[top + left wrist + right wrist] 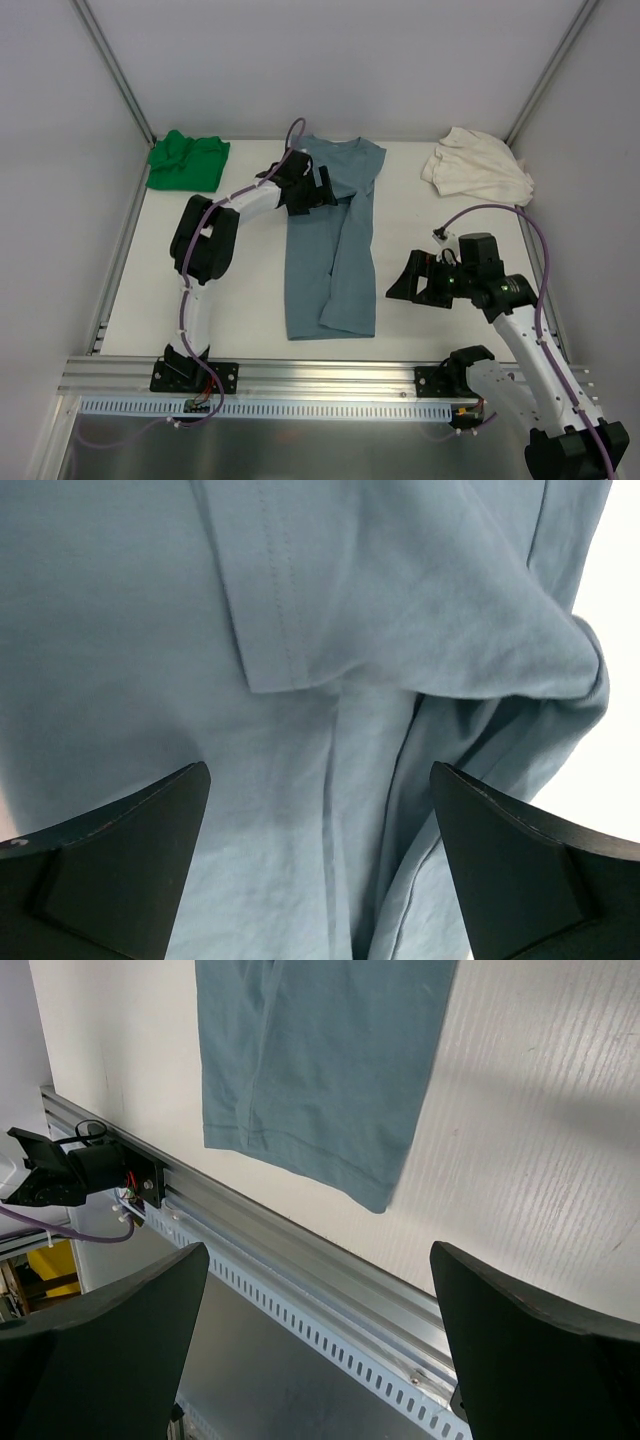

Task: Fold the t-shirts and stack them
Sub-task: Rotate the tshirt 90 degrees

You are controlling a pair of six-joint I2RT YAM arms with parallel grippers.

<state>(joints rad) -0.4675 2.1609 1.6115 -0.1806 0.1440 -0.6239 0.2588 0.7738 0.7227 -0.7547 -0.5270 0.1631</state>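
The left jaws are hanging wide apart and empty just above the blue tee (308, 285), near its upper left, where a sleeve hem is lying folded onto the body. The right jaws are gaping empty too, hovering over the worktop (250, 290) to the right of the tee's lower half. The blue tee is lying lengthways mid-worktop. The green tee (187, 160) is sitting bunched in the far left corner, the white tee (478, 168) in the far right. An aluminium rail (320, 375) is running along the near edge, and pale walls (300, 60) are closing in three sides.
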